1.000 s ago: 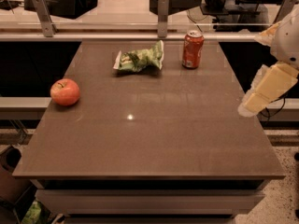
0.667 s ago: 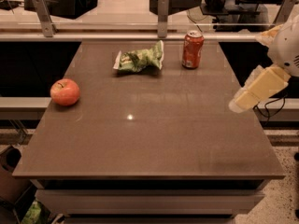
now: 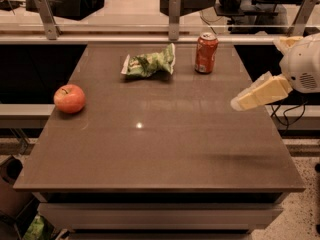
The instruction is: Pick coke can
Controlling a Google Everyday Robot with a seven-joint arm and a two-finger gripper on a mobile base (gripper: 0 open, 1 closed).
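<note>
The coke can is a red can with a silver top. It stands upright near the far edge of the brown table, right of the middle. My gripper is cream-coloured and reaches in from the right, over the table's right side. It hangs above the surface, nearer to me than the can and to its right, and well apart from it. It holds nothing that I can see.
A red apple sits at the table's left side. A crumpled green chip bag lies left of the can. A glass barrier on metal posts runs behind the table's far edge.
My gripper has moved left and inward over the table, towards the can's side. The can, the apple and the bag have not moved.
</note>
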